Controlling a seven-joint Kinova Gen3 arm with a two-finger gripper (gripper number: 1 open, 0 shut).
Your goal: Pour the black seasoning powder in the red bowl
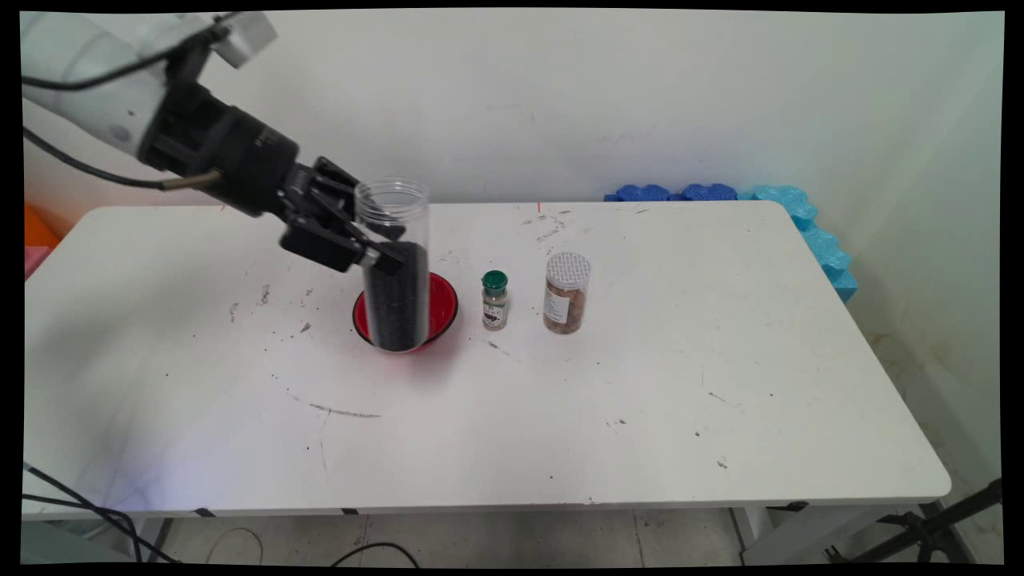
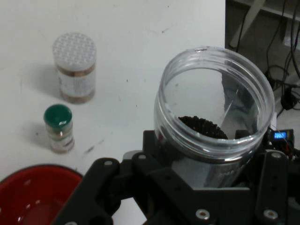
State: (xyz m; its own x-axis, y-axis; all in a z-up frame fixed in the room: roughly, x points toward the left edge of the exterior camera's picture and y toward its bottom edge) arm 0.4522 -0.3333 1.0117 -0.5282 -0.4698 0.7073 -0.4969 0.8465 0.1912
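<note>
Four things were on or above the white table (image 1: 640,384) as we looked down on it, and we took them by size. The table itself was scuffed with dark marks, with blue foam (image 1: 800,216) bunched along its far right edge against the wall.

Largest of the objects was the tall clear jar (image 1: 394,264), open at the top and filled most of the way with dark grains. The gripper (image 1: 382,254) had its fingers closed around the jar's upper half, holding it upright. In the main view the jar's base overlapped the red bowl (image 1: 444,308); we could not tell from there whether it touched the bowl or hung above it.

The hand view gave us what the main view did not: we looked straight into the jar's open mouth (image 2: 215,98) and saw the dark grains lying well below the rim, and the bowl's red inside (image 2: 37,192) sat off at the lower left, apart from the jar.

To the right of the bowl stood a brown-filled jar with a white patterned lid (image 1: 567,293), and between it and the bowl the smallest thing, a little spice bottle with a green cap (image 1: 494,300). Both stood upright and apart from each other in both views.
</note>
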